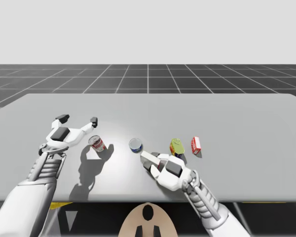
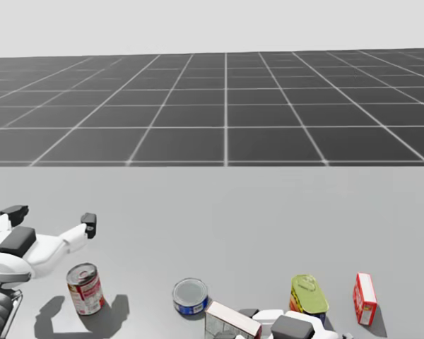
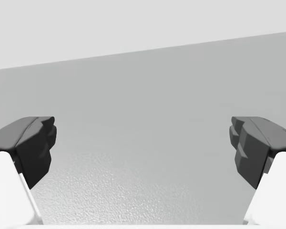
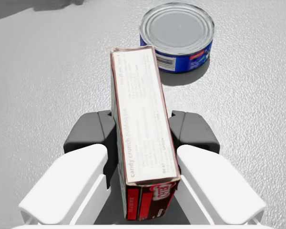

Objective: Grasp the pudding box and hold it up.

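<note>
The pudding box (image 4: 140,119), flat with a white face and dark red sides, stands on edge between the fingers of my right gripper (image 4: 140,133). Both dark pads press its sides, so the gripper is shut on it. In the high view the box (image 1: 147,157) and right gripper (image 1: 153,162) sit low over the table near its front edge. The head view has the box (image 2: 230,322) at its lower edge. My left gripper (image 1: 78,119) hovers open over the table's left side, nothing between its fingers (image 3: 31,145).
A flat blue can (image 1: 135,145) lies just ahead of the held box. A yellow-green can (image 1: 177,146) and a small red box (image 1: 196,144) stand to its right. A red can (image 1: 97,143) stands under and beside my left gripper.
</note>
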You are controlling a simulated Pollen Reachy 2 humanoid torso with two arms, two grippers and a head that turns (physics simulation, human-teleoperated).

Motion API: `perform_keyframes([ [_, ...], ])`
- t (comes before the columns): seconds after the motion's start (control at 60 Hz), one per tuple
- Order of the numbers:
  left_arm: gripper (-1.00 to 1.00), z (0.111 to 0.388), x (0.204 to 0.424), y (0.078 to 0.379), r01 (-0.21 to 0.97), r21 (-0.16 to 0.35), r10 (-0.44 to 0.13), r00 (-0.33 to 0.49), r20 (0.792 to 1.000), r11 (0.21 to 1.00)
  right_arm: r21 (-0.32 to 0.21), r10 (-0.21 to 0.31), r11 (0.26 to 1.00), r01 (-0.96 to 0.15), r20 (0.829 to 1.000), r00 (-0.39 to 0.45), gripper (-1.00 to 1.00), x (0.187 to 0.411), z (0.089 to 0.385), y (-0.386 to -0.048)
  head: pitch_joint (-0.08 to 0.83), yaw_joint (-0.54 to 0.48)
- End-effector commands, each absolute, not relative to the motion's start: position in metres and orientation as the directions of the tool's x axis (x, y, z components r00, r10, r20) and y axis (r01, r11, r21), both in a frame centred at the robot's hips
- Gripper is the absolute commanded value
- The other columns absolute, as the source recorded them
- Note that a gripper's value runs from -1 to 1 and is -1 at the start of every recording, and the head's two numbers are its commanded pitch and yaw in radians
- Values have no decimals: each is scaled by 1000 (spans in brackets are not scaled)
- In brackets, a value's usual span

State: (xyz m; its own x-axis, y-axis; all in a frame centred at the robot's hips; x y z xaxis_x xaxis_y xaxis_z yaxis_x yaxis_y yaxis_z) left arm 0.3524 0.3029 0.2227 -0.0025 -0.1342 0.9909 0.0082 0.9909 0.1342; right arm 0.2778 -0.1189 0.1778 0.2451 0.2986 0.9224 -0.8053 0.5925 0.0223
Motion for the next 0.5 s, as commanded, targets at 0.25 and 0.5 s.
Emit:
perform_keyframes([
  [0.25, -1000, 224, 353, 302, 3, 135, -135, -7, 991, 991, -45, 138, 617, -785, 989, 52, 1000, 267, 275, -127, 306, 37],
  [0.5, -1000, 225, 351, 303, 3, 133, -133, -10, 991, 991, -77, -6, 665, -743, 994, -108, 1000, 261, 344, -136, 306, 42],
])
